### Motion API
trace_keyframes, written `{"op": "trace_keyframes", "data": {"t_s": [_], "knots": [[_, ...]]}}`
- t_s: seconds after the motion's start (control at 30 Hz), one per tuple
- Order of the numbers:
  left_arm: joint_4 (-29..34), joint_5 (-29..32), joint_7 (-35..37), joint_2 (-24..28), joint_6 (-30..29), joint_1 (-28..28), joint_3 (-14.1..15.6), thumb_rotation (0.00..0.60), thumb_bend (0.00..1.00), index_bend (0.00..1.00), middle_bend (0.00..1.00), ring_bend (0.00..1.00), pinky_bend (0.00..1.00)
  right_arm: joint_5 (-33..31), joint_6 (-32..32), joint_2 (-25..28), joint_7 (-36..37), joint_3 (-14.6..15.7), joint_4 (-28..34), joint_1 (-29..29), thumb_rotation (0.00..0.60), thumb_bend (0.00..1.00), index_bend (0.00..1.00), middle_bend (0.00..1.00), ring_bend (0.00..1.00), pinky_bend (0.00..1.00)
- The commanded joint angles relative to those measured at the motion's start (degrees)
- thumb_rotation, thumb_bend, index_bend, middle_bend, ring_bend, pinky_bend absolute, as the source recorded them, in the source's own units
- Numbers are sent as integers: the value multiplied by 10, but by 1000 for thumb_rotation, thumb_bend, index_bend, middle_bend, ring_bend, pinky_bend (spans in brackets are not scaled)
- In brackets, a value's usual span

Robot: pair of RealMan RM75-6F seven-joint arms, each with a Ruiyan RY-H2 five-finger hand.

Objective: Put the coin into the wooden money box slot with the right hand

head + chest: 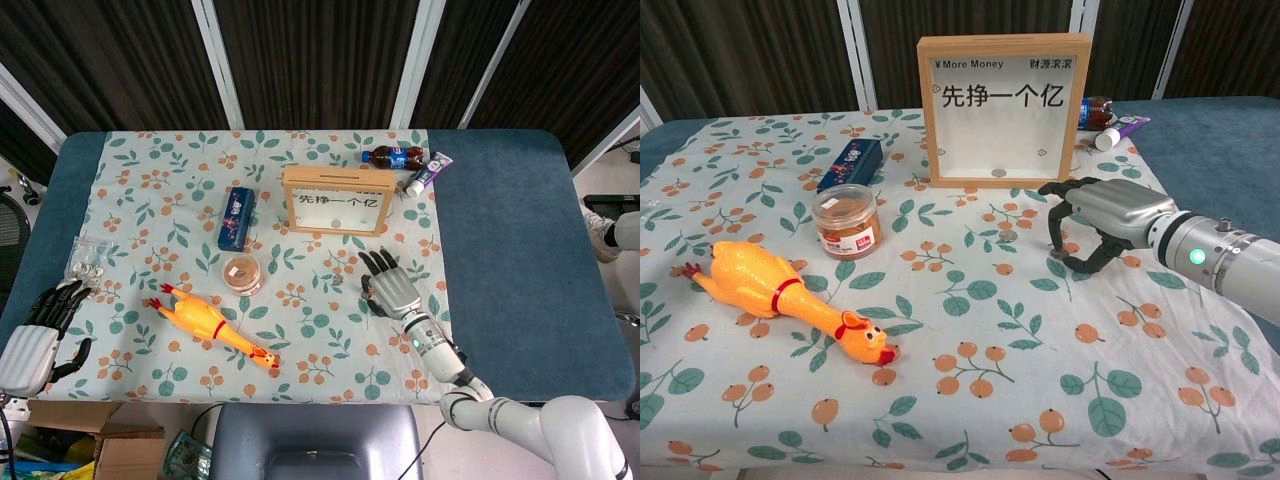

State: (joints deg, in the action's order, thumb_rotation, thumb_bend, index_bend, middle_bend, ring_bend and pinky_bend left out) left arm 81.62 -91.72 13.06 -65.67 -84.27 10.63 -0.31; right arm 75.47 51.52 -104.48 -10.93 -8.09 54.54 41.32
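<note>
The wooden money box (pixel 335 200) (pixel 998 110) stands upright at the back centre, its slot (pixel 335 172) on the top edge. My right hand (pixel 392 287) (pixel 1102 220) hovers palm down just in front and to the right of it. Its index fingertip arches down to the cloth, and the thumb curls in beneath, still apart from it. A small grey coin (pixel 1058 255) lies on the cloth between fingertip and thumb; the head view hides it. Another small grey disc (pixel 1008 237) lies slightly left. My left hand (pixel 38 335) rests open off the table's near-left corner.
A yellow rubber chicken (pixel 212 325) (pixel 790 300) lies front left, with a small jar (pixel 241 272) (pixel 845 218) and a blue box (pixel 236 216) (pixel 852 163) behind it. A cola bottle (pixel 394 157) and a tube (pixel 428 173) lie behind the money box. A clear bag (pixel 88 258) sits far left.
</note>
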Motion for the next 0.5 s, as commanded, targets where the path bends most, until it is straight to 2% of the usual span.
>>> {"op": "trace_keyframes", "data": {"t_s": [0.03,0.5], "knots": [[0,1,0,0,1,0,0,600,477,0,0,0,42,0,0,2,-1,-1,3,0,600,528,593,157,0,0],[2,1,-3,0,3,0,0,600,479,0,0,0,43,-2,-5,6,-3,0,6,0,600,528,585,157,0,0]]}}
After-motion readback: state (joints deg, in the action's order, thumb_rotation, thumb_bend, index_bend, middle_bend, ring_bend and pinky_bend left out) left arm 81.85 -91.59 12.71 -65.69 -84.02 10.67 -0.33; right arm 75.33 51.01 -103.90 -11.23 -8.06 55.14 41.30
